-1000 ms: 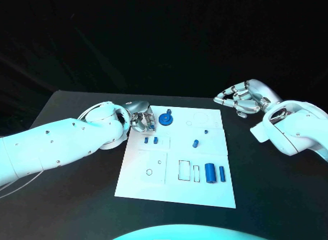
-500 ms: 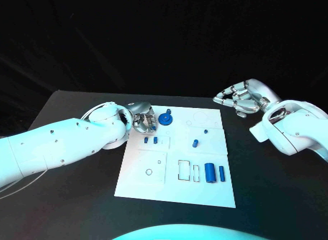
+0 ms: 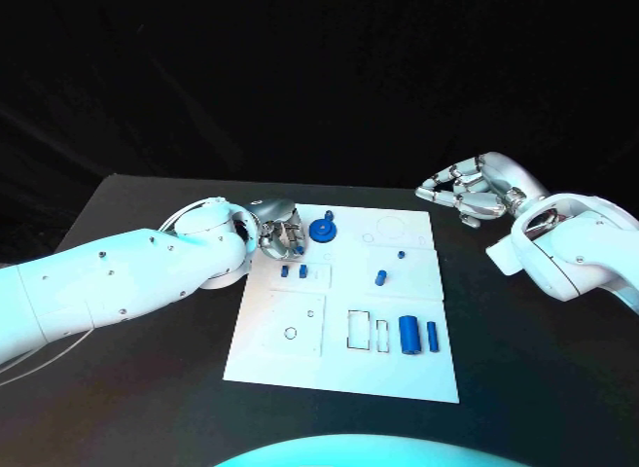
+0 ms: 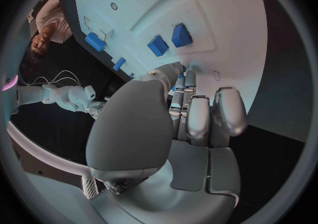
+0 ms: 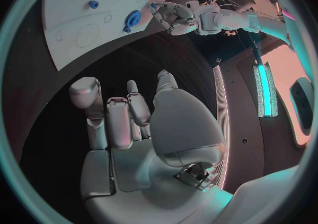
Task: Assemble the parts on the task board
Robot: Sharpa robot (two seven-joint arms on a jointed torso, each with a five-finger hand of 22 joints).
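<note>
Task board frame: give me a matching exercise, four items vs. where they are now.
Items:
1. left hand
2. right hand
3. gear
4. two long cylinders

Places:
A. beyond the board's far right corner, over the table
B. on the board's near right part
C. at the board's far left edge
D. on the board's far part, just right of the left hand

Pairs: 1-C, 2-A, 3-D, 4-B

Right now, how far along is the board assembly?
Early. Done: nothing plainly assembled; blue cylinders lie loose on the task board. In hand: left hand sits beside the blue gear, holding a small blue piece at its fingertips. Left: the outlines remain unfilled; right hand hangs off-board.
</note>
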